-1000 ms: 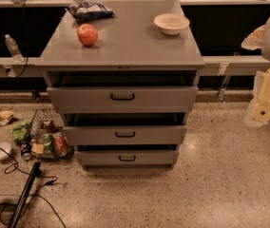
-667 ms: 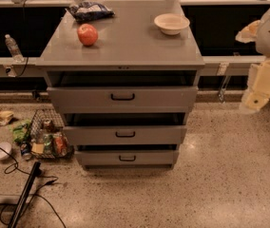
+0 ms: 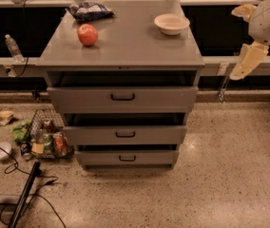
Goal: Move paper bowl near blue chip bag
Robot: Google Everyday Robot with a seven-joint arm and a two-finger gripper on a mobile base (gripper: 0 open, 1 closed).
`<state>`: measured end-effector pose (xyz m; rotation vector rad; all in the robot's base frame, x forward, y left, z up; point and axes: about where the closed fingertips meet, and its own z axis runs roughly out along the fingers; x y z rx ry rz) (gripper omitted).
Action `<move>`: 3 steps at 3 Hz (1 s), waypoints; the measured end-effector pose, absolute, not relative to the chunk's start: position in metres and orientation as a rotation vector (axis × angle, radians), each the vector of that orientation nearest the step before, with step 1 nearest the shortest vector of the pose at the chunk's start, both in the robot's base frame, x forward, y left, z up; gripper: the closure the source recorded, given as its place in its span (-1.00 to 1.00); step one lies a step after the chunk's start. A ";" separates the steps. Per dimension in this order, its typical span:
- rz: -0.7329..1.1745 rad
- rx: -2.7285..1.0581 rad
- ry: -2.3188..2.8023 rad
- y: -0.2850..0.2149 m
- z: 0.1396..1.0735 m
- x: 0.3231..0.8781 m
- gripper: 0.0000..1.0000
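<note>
The paper bowl (image 3: 171,23), cream-white and shallow, sits on the back right of the grey cabinet top (image 3: 125,46). The blue chip bag (image 3: 90,11), dark and wrinkled, lies at the back left corner. A red apple (image 3: 87,34) sits just in front of the bag. My gripper (image 3: 245,35) hangs in the air at the right edge of the view, right of the cabinet and apart from the bowl. Its cream fingers (image 3: 249,61) are spread and hold nothing.
The cabinet has three drawers, each pulled slightly out (image 3: 123,97). On the floor at the left are a wire basket of litter (image 3: 47,139), a small white bowl (image 3: 1,151), a green packet (image 3: 21,131) and cables (image 3: 25,194). A water bottle (image 3: 13,47) stands on the left ledge.
My gripper has moved away from the camera and a little left, closer to the cabinet's right side. The bowl, bag and apple have not moved.
</note>
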<state>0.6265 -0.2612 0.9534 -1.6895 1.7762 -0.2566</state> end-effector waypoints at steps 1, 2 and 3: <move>-0.358 -1.619 1.665 -0.273 0.948 0.668 -1.00; -0.443 -1.529 1.574 -0.272 0.948 0.704 -1.00; -0.512 -1.388 1.459 -0.257 0.965 0.746 -1.00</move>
